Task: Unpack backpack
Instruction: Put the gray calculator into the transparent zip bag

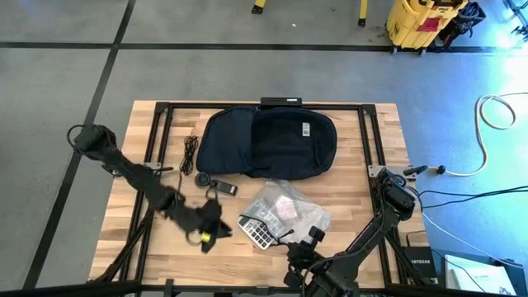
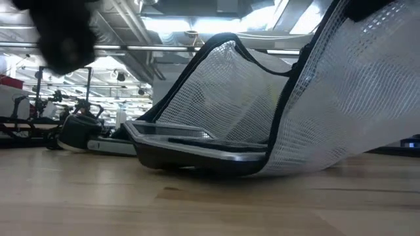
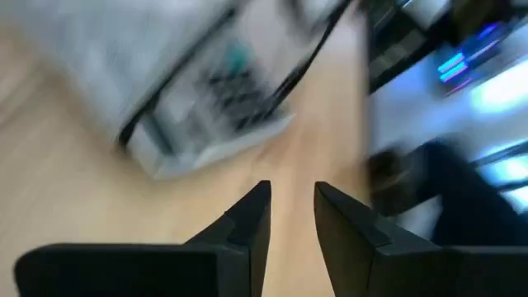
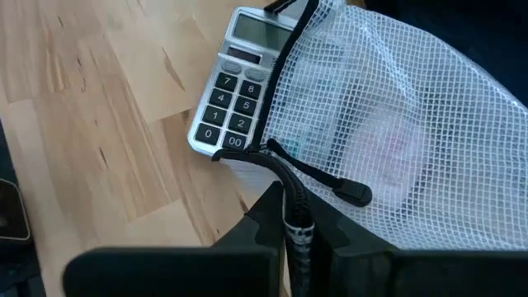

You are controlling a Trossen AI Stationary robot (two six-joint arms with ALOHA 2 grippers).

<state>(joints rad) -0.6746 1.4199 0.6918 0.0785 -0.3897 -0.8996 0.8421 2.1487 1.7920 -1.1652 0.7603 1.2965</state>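
The dark backpack (image 1: 268,142) lies flat at the table's far middle, and no gripper touches it. Nearer lies a white mesh pouch (image 1: 285,208) with a grey calculator (image 4: 235,82) half out of its black-trimmed mouth, resting on the wood. My right gripper (image 1: 299,246) is at the pouch's near edge, shut on its black trim. My left gripper (image 1: 224,228) hovers just left of the calculator (image 3: 223,107), its fingers (image 3: 256,214) slightly apart with nothing between them. My right gripper pinches the black cord-like trim (image 4: 295,216) at the mesh pouch's mouth between its two fingers. It comes slanting down from the table's near side. That side of the pouch (image 2: 328,59) is drawn up and taut, while its lower part and the calculator (image 2: 197,147) stay on the table.
A coiled black cable (image 1: 190,153), a small round dark thing (image 1: 202,177) and a flat dark item (image 1: 224,188) lie left of the backpack. Black frame rails (image 1: 157,140) run along the table's sides. Bare wood (image 1: 124,223) shows at the near left.
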